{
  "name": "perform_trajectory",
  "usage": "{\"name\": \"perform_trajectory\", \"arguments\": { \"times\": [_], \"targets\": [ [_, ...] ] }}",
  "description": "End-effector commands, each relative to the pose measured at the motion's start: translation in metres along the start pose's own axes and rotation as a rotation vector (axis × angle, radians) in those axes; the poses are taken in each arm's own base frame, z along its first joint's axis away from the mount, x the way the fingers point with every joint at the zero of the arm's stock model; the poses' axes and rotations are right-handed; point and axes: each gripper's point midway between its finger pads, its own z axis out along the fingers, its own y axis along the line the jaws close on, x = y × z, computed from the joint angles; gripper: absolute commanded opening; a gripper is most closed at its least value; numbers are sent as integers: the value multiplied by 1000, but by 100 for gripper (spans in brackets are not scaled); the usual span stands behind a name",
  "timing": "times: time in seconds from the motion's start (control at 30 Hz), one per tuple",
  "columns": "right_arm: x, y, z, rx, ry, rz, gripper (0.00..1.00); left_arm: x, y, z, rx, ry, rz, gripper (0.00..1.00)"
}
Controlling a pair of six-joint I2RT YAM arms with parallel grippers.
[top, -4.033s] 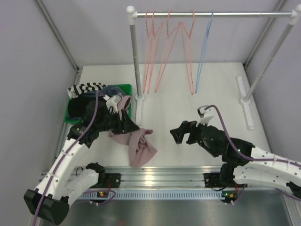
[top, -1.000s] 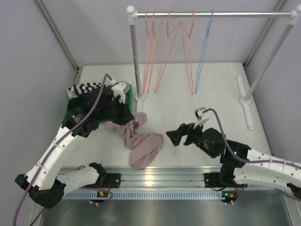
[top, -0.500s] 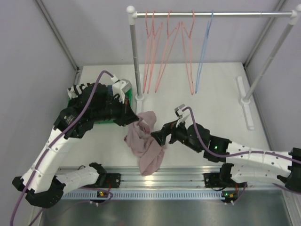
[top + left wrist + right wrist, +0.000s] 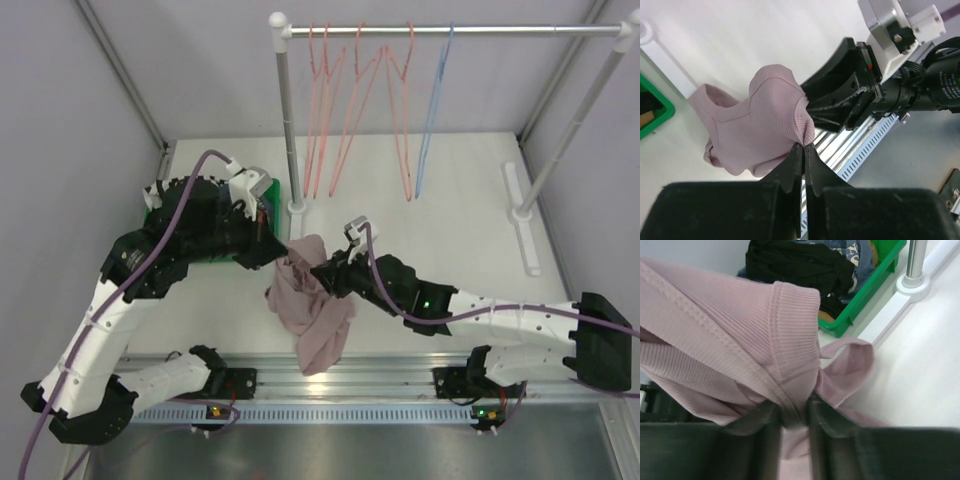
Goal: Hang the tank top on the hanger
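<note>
The dusty-pink tank top hangs bunched above the table between my two grippers. My left gripper is shut on a fold at its upper left; in the left wrist view the jaws pinch the ribbed fabric. My right gripper has come in from the right, and its fingers squeeze a gathered hem of the tank top. One thin strap loops free. The light-blue hanger hangs on the rail at the back, away from both grippers.
Several pink wire hangers hang left of the blue one. The rack's left post and foot stand just behind the grippers. A green bin of dark and striped clothes sits at the left. The right post's foot lies at the right.
My right arm swung left to the tank top and its jaws closed on the fabric. My left gripper lifted the top off the table.
</note>
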Motion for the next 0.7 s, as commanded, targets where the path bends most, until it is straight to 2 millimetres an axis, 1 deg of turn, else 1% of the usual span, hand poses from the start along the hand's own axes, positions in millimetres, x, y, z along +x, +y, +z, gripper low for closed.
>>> {"name": "perform_trajectory", "arguments": {
  "times": [0.0, 0.03, 0.07, 0.1, 0.13, 0.2, 0.23, 0.3, 0.33, 0.4, 0.43, 0.47, 0.5, 0.53, 0.57, 0.6, 0.63, 0.67],
  "targets": [
    [-56, 20, -13, -40, -141, 52, 16, -18, 8, -21, -89, -104, 19, 0],
    [-71, 19, -24, -32, -172, 63, 9, -20, 11, -21, -111, -117, 6, 0],
    [-76, 18, -31, -28, -179, 62, 4, -22, 15, -20, -133, -132, -2, 0],
    [-76, 13, -38, -10, -165, 51, 0, -24, 20, -20, -158, -144, -11, 0],
    [-93, 14, -52, -22, -205, 65, 0, -26, 20, -16, -155, -153, -16, 0],
    [-111, 16, -69, -32, -233, 66, 0, -29, 24, -12, -168, -167, -21, 0],
    [-124, 16, -82, -23, -243, 62, 0, -29, 25, -9, -169, -169, -19, 0],
    [-137, 16, -95, -15, -248, 42, 0, -36, 24, -3, -155, -184, -16, 0],
    [-150, 17, -106, -16, -257, 36, 0, -37, 23, 0, -146, -187, -14, 0],
    [-162, 19, -115, -11, -257, 11, 0, -47, 19, 6, -121, -210, -6, 0],
    [-176, 22, -124, -13, -262, 2, 0, -51, 15, 7, -101, -218, -3, 0],
    [-183, 24, -128, -14, -263, -8, 0, -55, 14, 11, -93, -222, -1, 0],
    [-190, 26, -131, -15, -265, -27, 0, -62, 11, 12, -77, -243, 7, 0],
    [-193, 28, -130, -14, -254, -42, 0, -70, 6, 9, -64, -265, 14, 0],
    [-207, 31, -139, -14, -258, -51, 0, -74, 6, 12, -61, -268, 13, 0],
    [-212, 33, -140, -14, -256, -72, 0, -80, 4, 12, -57, -282, 17, 0],
    [-223, 36, -142, -9, -263, -78, 0, -88, 2, 10, -53, -298, 20, 0],
    [-218, 34, -138, 9, -233, -103, 0, -93, 0, 9, -49, -308, 19, 0]
  ]
}}
